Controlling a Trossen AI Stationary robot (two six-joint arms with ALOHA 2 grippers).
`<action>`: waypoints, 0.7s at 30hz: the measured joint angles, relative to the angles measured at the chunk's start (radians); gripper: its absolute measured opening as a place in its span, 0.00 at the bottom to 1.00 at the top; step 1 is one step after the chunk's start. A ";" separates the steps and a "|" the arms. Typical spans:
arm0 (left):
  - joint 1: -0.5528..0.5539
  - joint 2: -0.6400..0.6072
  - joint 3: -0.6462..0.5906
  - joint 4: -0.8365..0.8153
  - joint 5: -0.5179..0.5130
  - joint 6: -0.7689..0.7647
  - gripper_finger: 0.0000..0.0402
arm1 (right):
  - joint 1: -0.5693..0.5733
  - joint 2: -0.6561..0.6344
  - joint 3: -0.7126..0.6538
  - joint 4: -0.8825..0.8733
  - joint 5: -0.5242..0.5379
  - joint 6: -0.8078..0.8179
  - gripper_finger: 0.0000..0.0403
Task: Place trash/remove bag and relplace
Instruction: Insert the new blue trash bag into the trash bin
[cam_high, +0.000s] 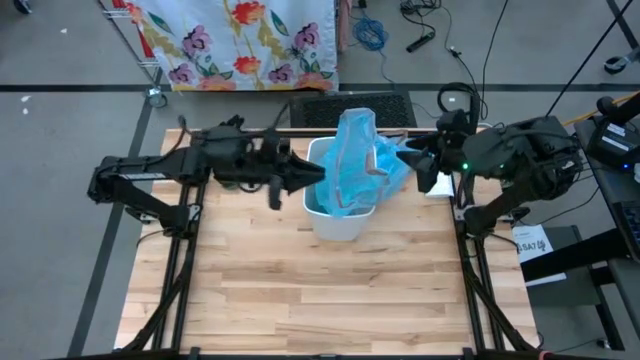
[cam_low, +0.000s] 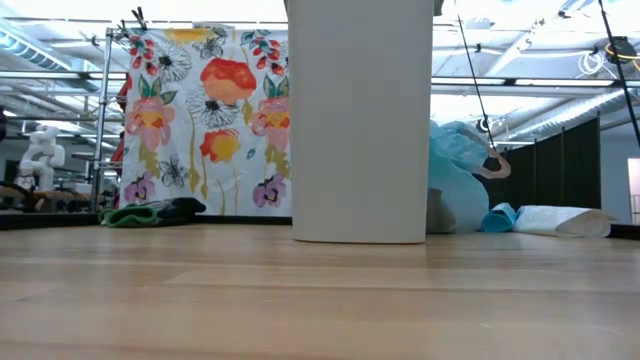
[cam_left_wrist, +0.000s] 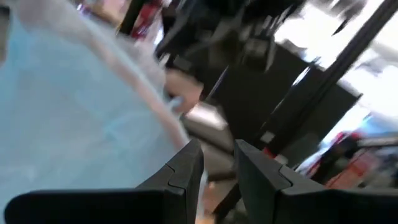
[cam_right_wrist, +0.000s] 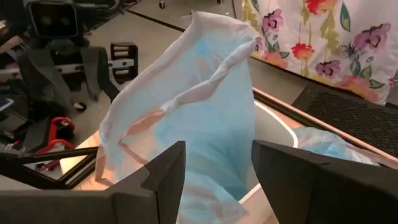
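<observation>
A white bin (cam_high: 335, 225) (cam_low: 360, 120) stands on the wooden table, towards its far edge. A light-blue bag (cam_high: 355, 160) (cam_right_wrist: 199, 106) stands up out of it, bunched and taller than the rim (cam_right_wrist: 280, 127). My left gripper (cam_high: 318, 176) (cam_left_wrist: 219, 171) is at the bag's left side above the rim, open by a narrow gap, with the bag (cam_left_wrist: 81, 112) beside one finger. My right gripper (cam_high: 412, 155) (cam_right_wrist: 217, 180) hovers right of the bag, part open and facing it. No wads of trash show in any view. My left gripper has nothing between its fingers. The blue bag's wall (cam_left_wrist: 177, 134) runs close along the outer side of one finger (cam_left_wrist: 183, 171). I cannot tell whether they touch.
More crumpled blue plastic (cam_high: 395, 160) (cam_low: 460, 180) lies right of the bin, with a white roll (cam_low: 560, 220) beside it. A black mat (cam_high: 350, 108) lies at the far edge, with a floral cloth (cam_high: 240, 40) behind it. Bare wood (cam_high: 320, 300) fills the near half.
</observation>
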 joint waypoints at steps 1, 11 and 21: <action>-0.007 0.028 0.052 -0.075 -0.019 0.009 0.24 | -0.011 -0.002 0.000 0.000 -0.009 -0.006 0.44; -0.067 0.226 0.463 -0.405 -0.166 0.069 0.24 | -0.091 0.006 0.000 0.044 -0.109 -0.100 0.44; -0.092 0.331 0.569 -0.485 -0.228 0.084 0.24 | -0.167 0.041 0.000 0.127 -0.189 -0.166 0.44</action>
